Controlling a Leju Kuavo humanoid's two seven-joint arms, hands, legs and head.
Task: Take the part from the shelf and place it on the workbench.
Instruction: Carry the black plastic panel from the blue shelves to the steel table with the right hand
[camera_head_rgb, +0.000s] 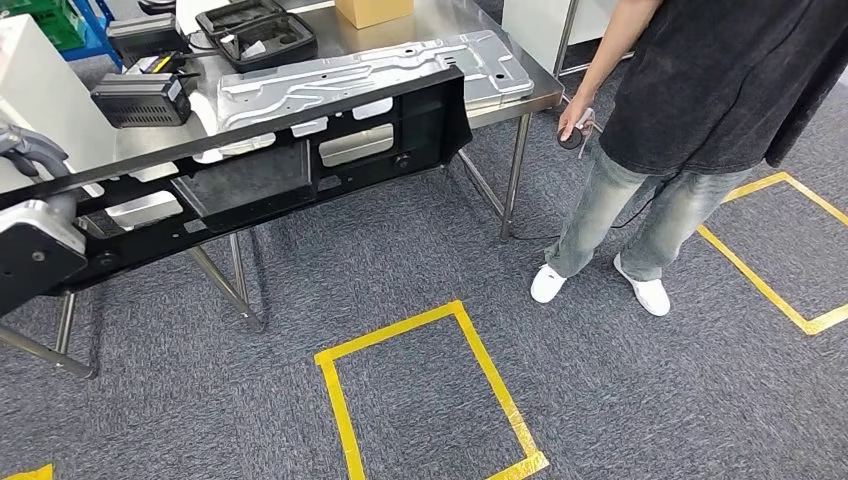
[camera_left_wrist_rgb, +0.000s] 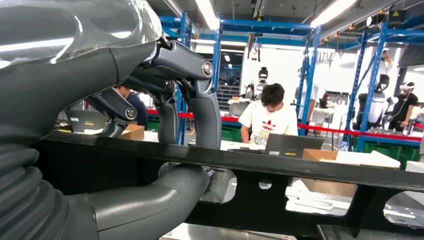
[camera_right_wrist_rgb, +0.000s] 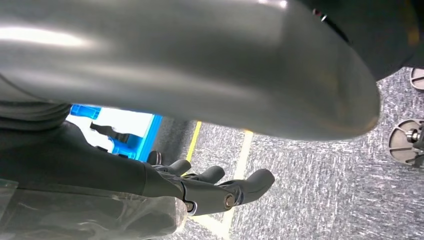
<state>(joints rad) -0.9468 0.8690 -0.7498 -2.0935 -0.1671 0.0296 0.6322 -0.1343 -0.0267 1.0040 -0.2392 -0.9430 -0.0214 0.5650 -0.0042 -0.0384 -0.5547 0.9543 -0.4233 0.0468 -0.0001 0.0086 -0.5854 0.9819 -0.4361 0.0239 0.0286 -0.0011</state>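
Note:
A long black frame part with several cut-outs stretches slantwise across the front of the steel workbench. I cannot tell whether it touches the bench top. My left hand grips its near end at the left edge of the head view. In the left wrist view the left hand wraps the part's top bar, dark fingers over it and thumb beneath. My right hand hangs over the carpet, fingers stretched out and holding nothing.
On the bench lie a silver stamped panel, a black tray case, a cardboard box and a black unit. A person stands right of the bench. Yellow tape squares mark the carpet.

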